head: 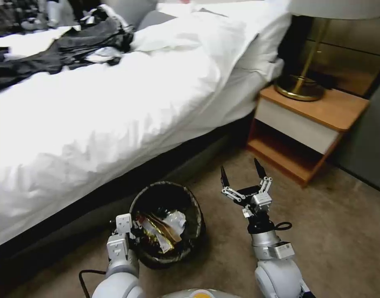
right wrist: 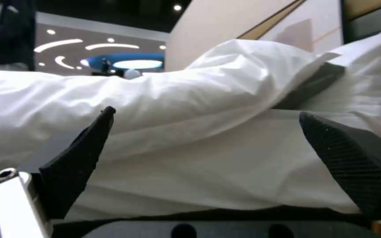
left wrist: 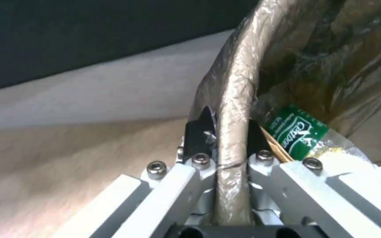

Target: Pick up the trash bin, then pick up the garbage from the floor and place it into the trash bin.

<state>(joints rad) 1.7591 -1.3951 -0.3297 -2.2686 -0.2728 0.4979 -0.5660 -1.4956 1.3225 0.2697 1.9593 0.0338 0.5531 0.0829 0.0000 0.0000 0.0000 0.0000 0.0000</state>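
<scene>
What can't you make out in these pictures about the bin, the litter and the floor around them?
- Trash bin: head view, its body is covered by the dark bag, and its near rim is hidden by the left gripper clamped on it.
- Garbage: head view, blurred pile; lower pieces are buried.
- Green bottle label: left wrist view, partly hidden by the fingers.
- Floor left of the bin: shadowed under the bed.
- Right gripper: open, holding nothing.

Trash bin: glossy crinkled plastic liner. Left claw: matt black pads, brushed metal links. Bed: smooth white cloth. Nightstand: matt wood. Floor: short-pile carpet.
</scene>
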